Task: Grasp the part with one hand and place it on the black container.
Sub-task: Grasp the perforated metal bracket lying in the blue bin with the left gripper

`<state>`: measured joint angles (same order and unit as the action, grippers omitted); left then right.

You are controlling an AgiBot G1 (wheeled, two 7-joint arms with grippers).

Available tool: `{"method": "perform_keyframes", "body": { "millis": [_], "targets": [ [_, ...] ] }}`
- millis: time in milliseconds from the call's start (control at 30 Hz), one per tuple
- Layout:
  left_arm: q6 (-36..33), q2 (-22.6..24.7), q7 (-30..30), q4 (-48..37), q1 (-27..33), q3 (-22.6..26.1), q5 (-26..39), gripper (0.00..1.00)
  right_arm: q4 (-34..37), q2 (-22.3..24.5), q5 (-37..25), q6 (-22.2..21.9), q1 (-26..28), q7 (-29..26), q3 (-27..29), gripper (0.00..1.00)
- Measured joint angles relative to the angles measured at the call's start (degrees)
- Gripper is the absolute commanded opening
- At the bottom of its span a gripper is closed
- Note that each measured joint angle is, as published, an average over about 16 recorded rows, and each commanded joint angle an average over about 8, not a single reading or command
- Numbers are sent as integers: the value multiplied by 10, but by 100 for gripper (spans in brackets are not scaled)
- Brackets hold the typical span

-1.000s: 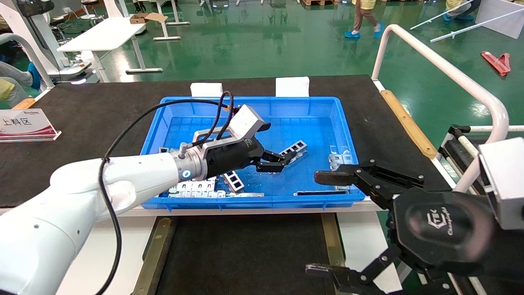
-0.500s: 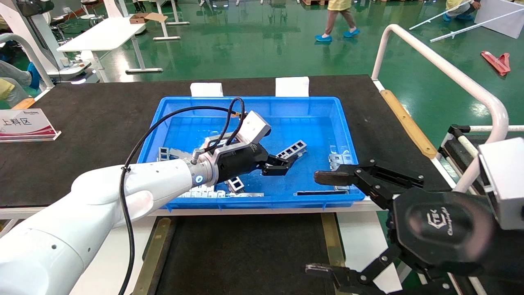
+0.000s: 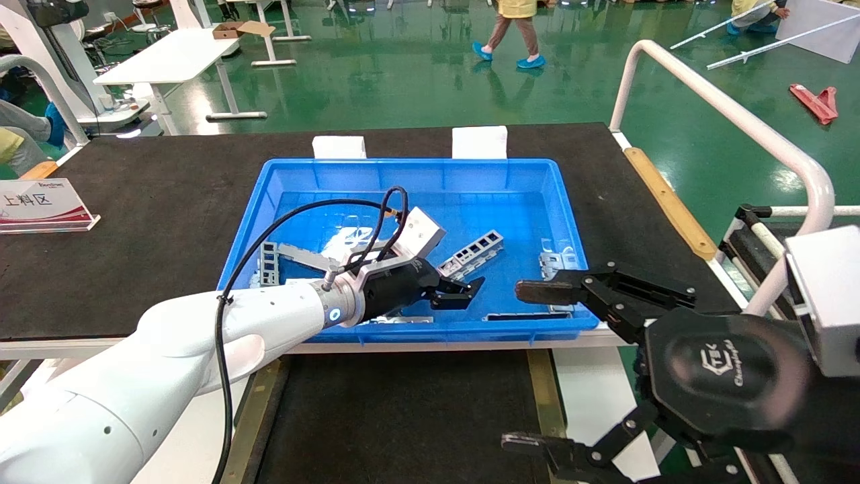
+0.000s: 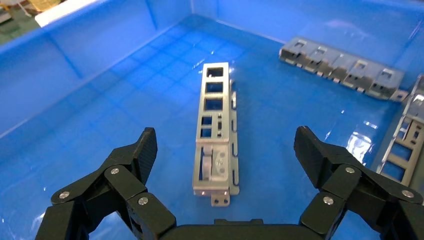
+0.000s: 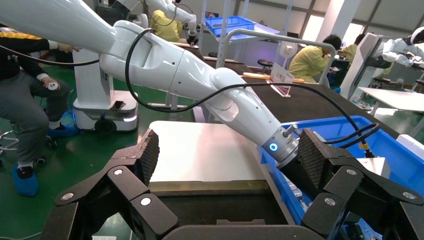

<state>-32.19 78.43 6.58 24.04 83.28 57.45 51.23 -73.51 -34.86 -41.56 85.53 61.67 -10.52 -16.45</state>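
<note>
Your left hand sits inside the blue bin on the worktop, fingers spread wide apart and holding nothing. The part lies flat on the bin floor just beyond it, lined up between the two fingertips in the left wrist view but untouched. The black container lies below the bin's near edge. Your right hand hangs at the right, past the bin's near right corner, its fingers also wide apart and empty.

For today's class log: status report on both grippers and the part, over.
Left gripper open, empty, low inside blue bin. Part flat on bin floor between its fingers, ungrasped. Right gripper open, parked beside black container. Nothing blocking.
</note>
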Motion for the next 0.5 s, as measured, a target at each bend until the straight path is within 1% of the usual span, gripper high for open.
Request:
{"method": "perform_keyframes", "body": {
  "millis": [133,167,200,233,500],
  "targets": [
    [11,0,-1,-1,-1,17,-14,21,0,0,0,0,0,0,0,15],
    [13,-1,-1,-1,-2,21,-18,9,0,0,0,0,0,0,0,4],
    [16,-1,0,-2,-2,25,-22,2,0,0,0,0,0,0,0,0],
    [18,-1,0,-2,-2,28,-25,0,0,0,0,0,0,0,0,0],
    [32,-1,6,-4,-2,52,-53,0,0,0,0,0,0,0,-1,0]
  ]
}}
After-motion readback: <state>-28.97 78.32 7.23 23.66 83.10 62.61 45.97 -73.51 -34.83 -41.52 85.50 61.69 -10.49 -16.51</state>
